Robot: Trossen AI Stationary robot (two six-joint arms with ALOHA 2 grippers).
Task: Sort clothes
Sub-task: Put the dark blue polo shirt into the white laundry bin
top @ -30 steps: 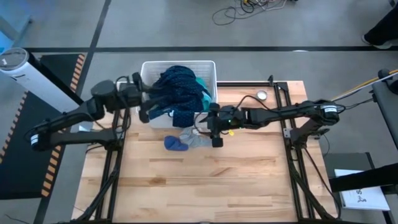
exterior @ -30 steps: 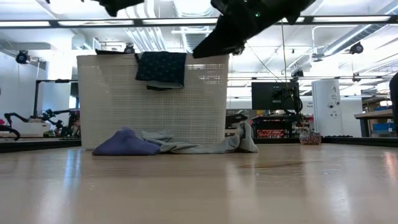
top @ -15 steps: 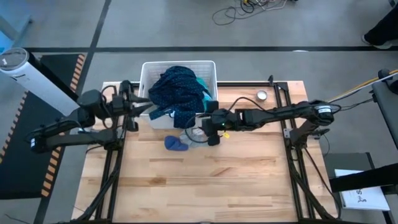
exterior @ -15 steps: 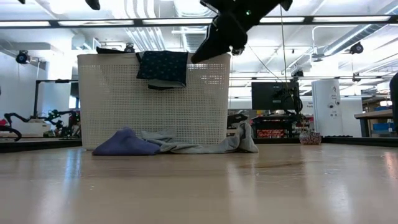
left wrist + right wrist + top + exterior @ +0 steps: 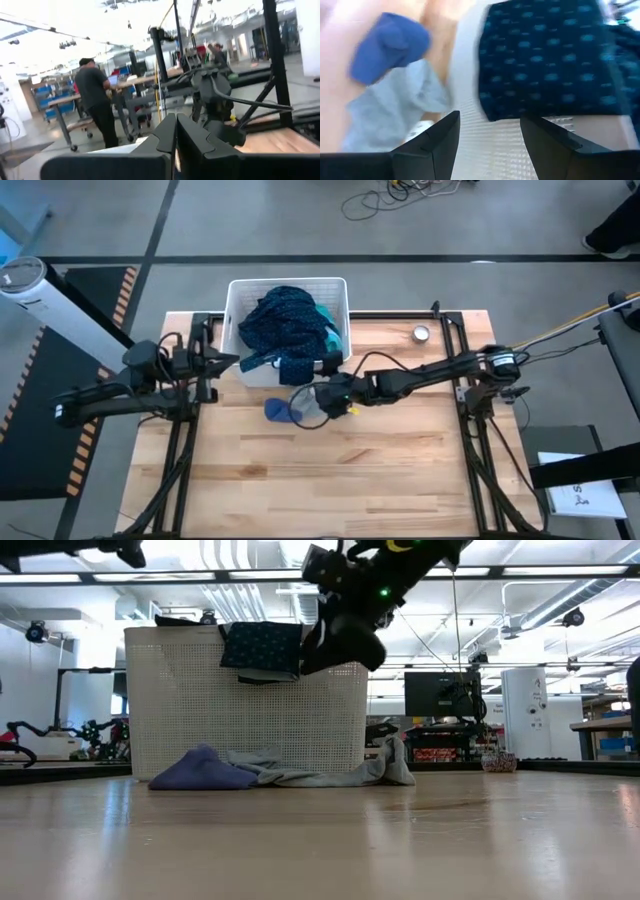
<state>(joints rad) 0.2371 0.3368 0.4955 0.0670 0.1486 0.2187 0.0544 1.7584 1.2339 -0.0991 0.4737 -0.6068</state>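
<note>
left wrist view, person (image 5: 96,107) (only a leg and shoe seen overhead), left hand (image 5: 175,131) shut

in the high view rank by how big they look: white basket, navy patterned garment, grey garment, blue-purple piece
1. white basket
2. navy patterned garment, nearly filling the basket
3 and 4. grey garment and blue-purple piece: unsure, since the right gripper covers part of the grey one.

One white perforated plastic basket (image 5: 236,292) is sitting on the table, with four soft garments showing: navy patterned (image 5: 285,320), teal (image 5: 326,314), grey (image 5: 300,772), blue-purple (image 5: 282,411).
</note>
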